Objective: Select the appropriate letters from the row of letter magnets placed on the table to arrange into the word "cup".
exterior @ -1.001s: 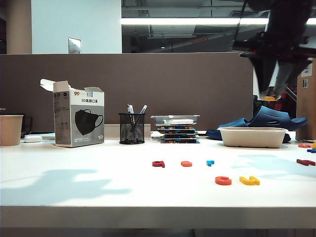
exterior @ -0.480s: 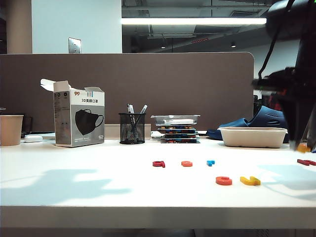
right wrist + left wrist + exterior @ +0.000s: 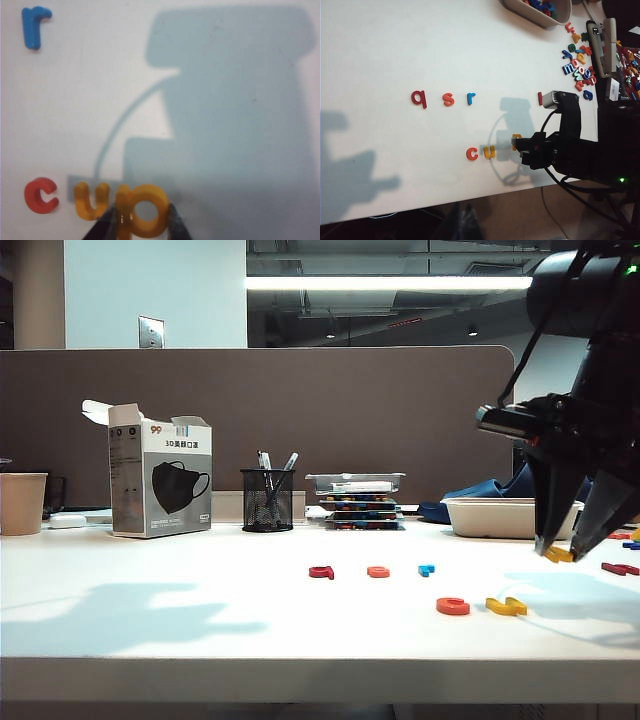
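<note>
A: Where does the right gripper [image 3: 142,222] stand?

B: Pinching the yellow "p" [image 3: 142,207], above the table [image 3: 150,620], just beside the "u" [image 3: 91,200] after the "c" [image 3: 41,195].

A: The left gripper?

B: Shut on nothing; can't tell just where it stands.

Exterior camera low at the worktop [image 3: 150,625] front edge, facing level across it, left wrist camera high, looking down on the whole worktop, right wrist camera close above the c [image 3: 41,195] and u [image 3: 91,200], letters shared by all three views
</note>
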Controlling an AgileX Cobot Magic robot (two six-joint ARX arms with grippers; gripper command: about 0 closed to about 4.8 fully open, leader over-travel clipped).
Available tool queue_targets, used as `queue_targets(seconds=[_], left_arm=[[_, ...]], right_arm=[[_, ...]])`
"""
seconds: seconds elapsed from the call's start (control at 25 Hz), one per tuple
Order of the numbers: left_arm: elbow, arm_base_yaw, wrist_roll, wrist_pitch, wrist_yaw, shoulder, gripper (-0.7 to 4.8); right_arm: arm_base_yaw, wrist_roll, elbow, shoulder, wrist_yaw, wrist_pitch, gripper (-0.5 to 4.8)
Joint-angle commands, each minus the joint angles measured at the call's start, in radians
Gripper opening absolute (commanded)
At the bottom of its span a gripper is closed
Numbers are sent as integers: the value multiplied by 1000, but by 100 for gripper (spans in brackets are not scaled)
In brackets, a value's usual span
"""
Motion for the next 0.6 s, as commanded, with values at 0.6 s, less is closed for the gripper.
queue_targets(seconds=[0.6], left_arm=[[3, 0, 5, 9, -4, -3, -5]], right_arm=[[2, -90, -6, 93, 10, -15, 122]])
